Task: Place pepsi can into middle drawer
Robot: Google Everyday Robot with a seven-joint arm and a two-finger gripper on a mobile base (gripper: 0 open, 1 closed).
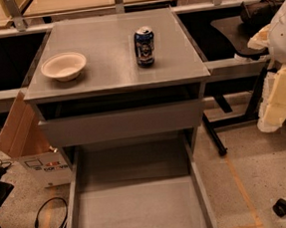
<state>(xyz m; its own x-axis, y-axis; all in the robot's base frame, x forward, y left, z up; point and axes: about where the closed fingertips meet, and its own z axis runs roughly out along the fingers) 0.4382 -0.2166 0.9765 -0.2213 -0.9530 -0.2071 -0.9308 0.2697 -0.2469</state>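
Note:
The pepsi can [144, 47] is dark blue with a silver top. It stands upright on the grey cabinet top [108, 64], right of centre. The middle drawer [141, 211] is pulled far out at the bottom of the view, and its flat grey floor is bare between low side walls. My white arm hangs at the right edge, away from the cabinet. My gripper [272, 116] is at its lower end, beside the cabinet's right side and to the right of the can.
A beige bowl [64, 66] sits on the cabinet top at the left. The upper drawer's plain grey front panel [121, 124] juts out slightly above the open drawer. A cardboard box [28, 146] and cables [47, 219] lie on the floor at the left. A black table leg [215, 137] stands at the right.

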